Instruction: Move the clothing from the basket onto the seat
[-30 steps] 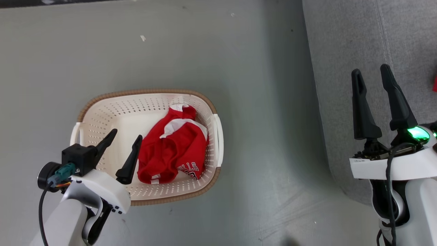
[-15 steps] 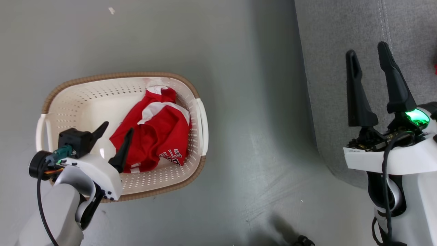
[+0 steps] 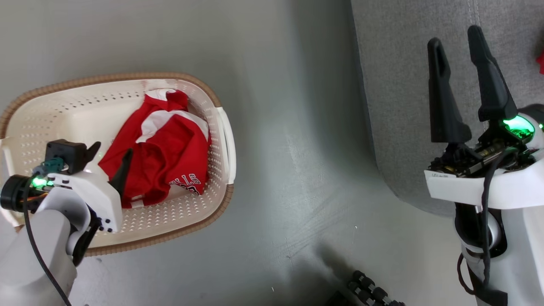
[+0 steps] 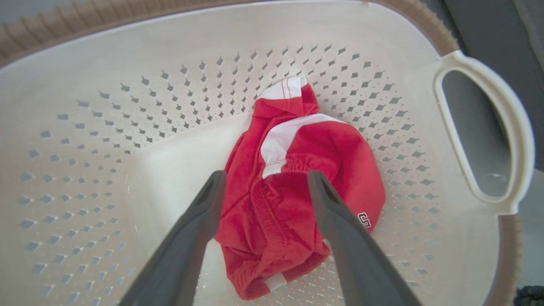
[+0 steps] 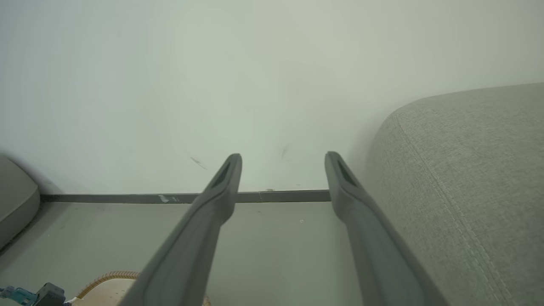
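Note:
The red clothing [image 3: 165, 148] with white trim and dark lettering lies bunched in the right half of the cream basket [image 3: 127, 77], which stands on the grey floor. My left gripper [image 3: 111, 151] is open, still well above the clothing's left edge. In the left wrist view the clothing [image 4: 323, 153] lies under and between the spread fingers of the left gripper [image 4: 267, 175], which hold nothing. My right gripper [image 3: 454, 37] is open and empty over the grey seat [image 3: 403, 85]. The right wrist view has the right gripper [image 5: 284, 156] beside the seat [image 5: 467, 170].
A scrap of red [image 3: 540, 61] shows on the seat at the head view's right edge. A dark ribbed part [image 3: 369, 291] lies on the floor at the bottom. A pale wall with a dark baseboard [image 5: 127, 198] stands ahead of the right gripper.
The head camera has swung, sliding the basket left in the picture. My left gripper has closed in on the clothing, one finger now over its edge. Both grippers stay open.

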